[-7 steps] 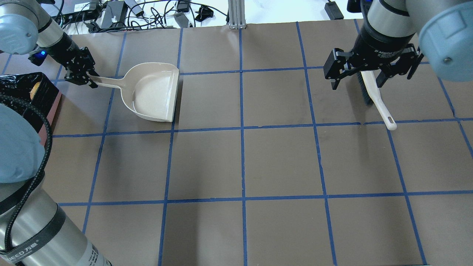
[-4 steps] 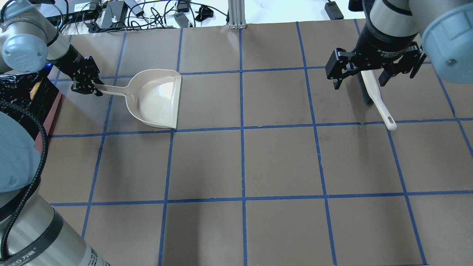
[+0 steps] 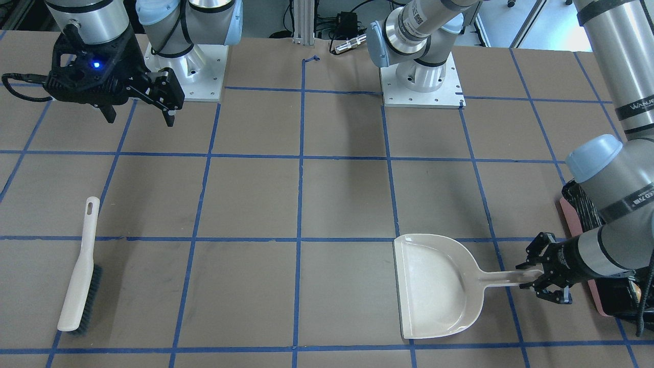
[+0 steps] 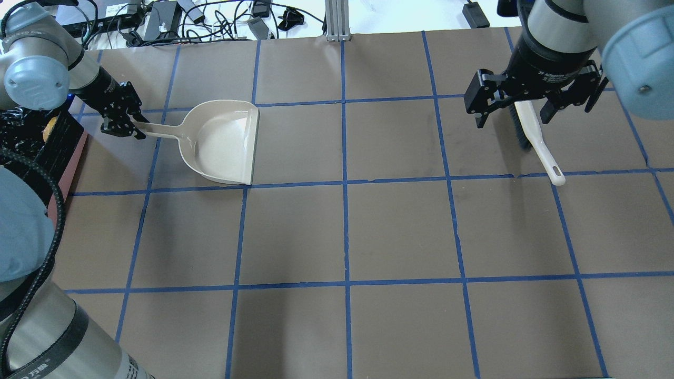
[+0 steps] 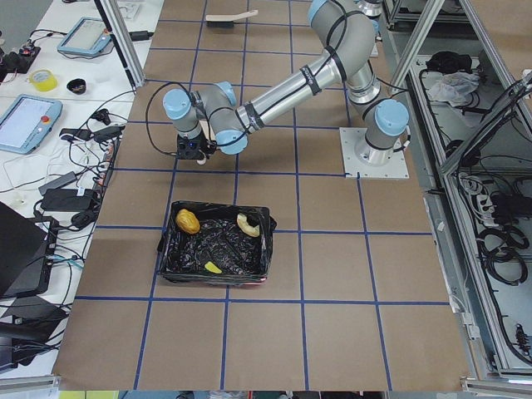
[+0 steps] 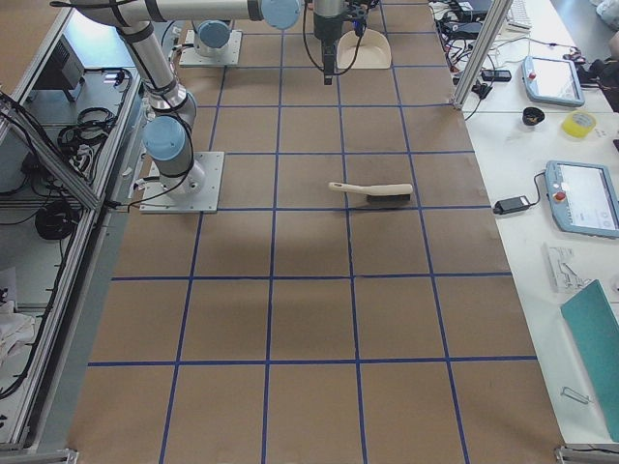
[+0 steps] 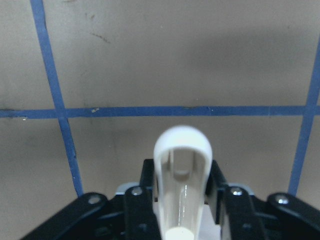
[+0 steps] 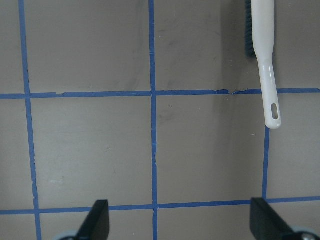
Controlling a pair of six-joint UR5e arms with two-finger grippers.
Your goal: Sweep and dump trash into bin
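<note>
My left gripper [image 4: 124, 120] is starting to open around the handle of the beige dustpan [image 4: 221, 142], which shows nothing inside and lies level and low at the table. The handle [image 7: 182, 175] sits between the fingers in the left wrist view. The pink bin with a black bag [image 5: 218, 249] stands just beside that gripper, at the table's left edge [image 4: 31, 139]. The trash lies inside it: a golden-brown lump [image 5: 187, 221], a pale crescent [image 5: 247, 223] and a yellow wedge [image 5: 213, 267]. My right gripper [image 4: 532, 108] is open and empty, above the brush [image 4: 537, 142].
The brush [image 3: 79, 271] lies flat on the table at the far right, handle toward the robot, and also shows in the right wrist view [image 8: 264, 65]. Cables and boxes lie past the table's far edge [image 4: 174, 21]. Blue tape lines grid the brown tabletop.
The dustpan has swung from a tilt to level and shifted slightly toward the robot, still held by the left gripper. The right gripper has barely moved.
</note>
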